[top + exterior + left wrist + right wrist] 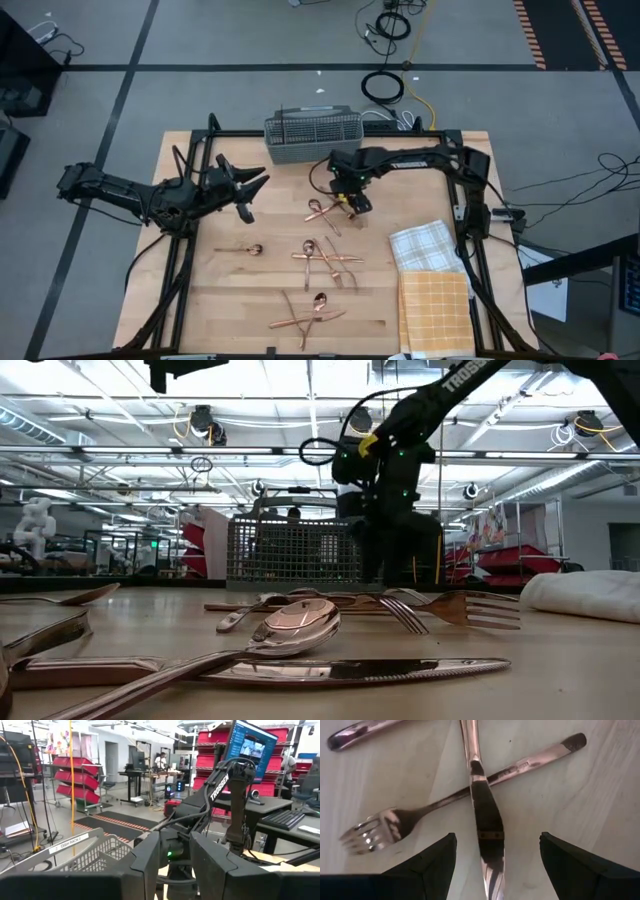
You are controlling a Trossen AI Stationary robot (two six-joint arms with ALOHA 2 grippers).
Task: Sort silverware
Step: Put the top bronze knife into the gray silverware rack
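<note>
From above, the silverware [318, 262] lies scattered across the middle of the desk [200, 300]. The right end effector [352, 203] hangs over the pieces nearest the mesh caddy [313, 136]. The left end effector [245, 192] waits near the desk's left side, fingers spread, holding nothing.

At desk height, a spoon [295, 628] and a knife [330, 670] lie closest.

The right wrist shows its fingers [432, 862] wide apart and empty, straddling a knife [485, 820] crossed over a fork [415, 817].

Copper silverware [320, 265] scattered flat on table, fork [395, 822] under knife [487, 830]
</note>
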